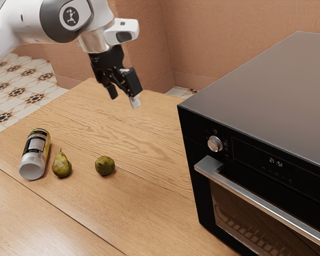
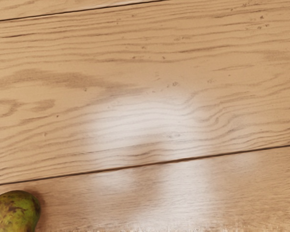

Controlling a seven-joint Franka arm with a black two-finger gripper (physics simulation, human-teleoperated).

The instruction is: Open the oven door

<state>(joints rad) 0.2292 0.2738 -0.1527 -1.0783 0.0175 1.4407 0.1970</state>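
With its two fingers apart and empty, the black gripper [image 1: 124, 97] is at the approach step, above the brown wooden table [image 1: 149, 213], and must next reach the silver bar handle [image 1: 272, 209] along the upper edge of the shut black glass oven door [image 1: 229, 213], at the exterior view's right.

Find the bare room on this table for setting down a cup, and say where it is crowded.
Bare wood of the table lies between the round green fruit and the oven, and beneath the raised gripper. It is crowded where the can and pear are close together.
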